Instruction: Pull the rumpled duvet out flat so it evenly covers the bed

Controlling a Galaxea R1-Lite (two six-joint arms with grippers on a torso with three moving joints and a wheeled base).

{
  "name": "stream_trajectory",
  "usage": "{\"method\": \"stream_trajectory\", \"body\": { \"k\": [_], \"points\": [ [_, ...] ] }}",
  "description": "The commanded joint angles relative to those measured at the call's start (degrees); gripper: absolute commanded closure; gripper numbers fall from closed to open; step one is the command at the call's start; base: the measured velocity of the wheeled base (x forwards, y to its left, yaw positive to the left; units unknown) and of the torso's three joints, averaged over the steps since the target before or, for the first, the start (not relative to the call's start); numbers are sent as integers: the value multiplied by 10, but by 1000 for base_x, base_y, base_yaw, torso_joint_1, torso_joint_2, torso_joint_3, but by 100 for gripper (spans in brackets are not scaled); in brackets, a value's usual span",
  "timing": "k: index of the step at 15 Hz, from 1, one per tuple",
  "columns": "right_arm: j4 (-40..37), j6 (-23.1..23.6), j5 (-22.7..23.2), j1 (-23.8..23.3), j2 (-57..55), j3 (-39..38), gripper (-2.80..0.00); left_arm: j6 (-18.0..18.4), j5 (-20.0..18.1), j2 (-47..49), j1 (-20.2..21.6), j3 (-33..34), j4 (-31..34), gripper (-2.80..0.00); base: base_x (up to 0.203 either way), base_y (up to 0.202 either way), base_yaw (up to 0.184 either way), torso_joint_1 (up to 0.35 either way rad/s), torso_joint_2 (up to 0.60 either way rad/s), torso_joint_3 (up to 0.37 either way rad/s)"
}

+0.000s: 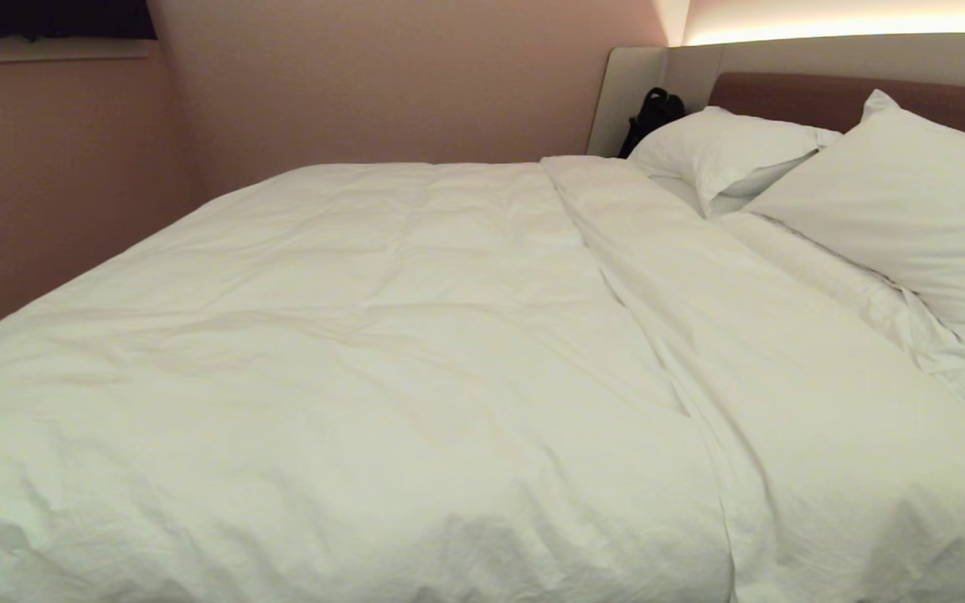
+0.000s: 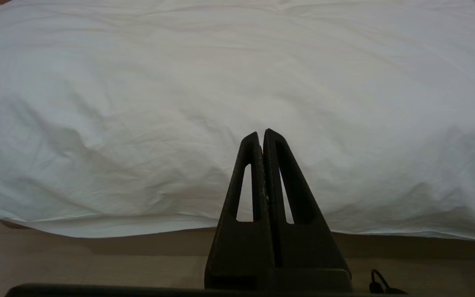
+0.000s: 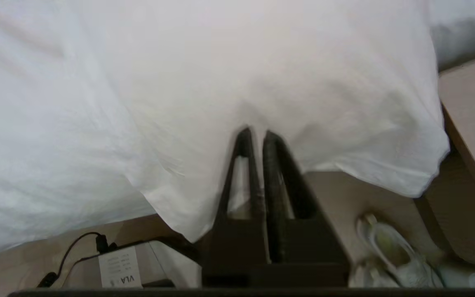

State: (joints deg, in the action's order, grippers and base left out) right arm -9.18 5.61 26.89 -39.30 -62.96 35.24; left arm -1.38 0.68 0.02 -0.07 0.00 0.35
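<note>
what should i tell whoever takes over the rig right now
Left pincer: shut, empty, hanging in front of the duvet's near edge, not touching.
Right pincer: shut, tips pressed into the duvet's overhanging side near its corner; whether cloth is pinched cannot be told.
Duvet covers most of the bed, with a folded band running below the pillows.
Done: mostly spread.
Left: smooth the wrinkles along the near edge and even out that right side.

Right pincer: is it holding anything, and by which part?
The right pincer looks shut on the duvet, on the cloth near its hanging edge.
</note>
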Motion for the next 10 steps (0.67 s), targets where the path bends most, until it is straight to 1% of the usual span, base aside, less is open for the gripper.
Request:
{"method": "stream_trajectory", "body": {
  "k": [1,2,3,4,6,7,10],
  "points": [
    [1,-16,2,34,34,7,0,0,0,0,0,0,0,0,0,0,0,0,0,0],
    [1,-35,2,50,46,14,0,0,0,0,0,0,0,0,0,0,0,0,0,0],
    [2,-41,3,53,48,16,0,0,0,0,0,0,0,0,0,0,0,0,0,0],
    [4,-61,3,67,61,18,0,0,0,0,0,0,0,0,0,0,0,0,0,0],
    [8,-99,23,98,107,21,0,0,0,0,0,0,0,0,0,0,0,0,0,0],
    [8,-109,43,103,121,23,0,0,0,0,0,0,0,0,0,0,0,0,0,0],
    [6,-122,145,104,207,24,0,0,0,0,0,0,0,0,0,0,0,0,0,0]
  ]
}}
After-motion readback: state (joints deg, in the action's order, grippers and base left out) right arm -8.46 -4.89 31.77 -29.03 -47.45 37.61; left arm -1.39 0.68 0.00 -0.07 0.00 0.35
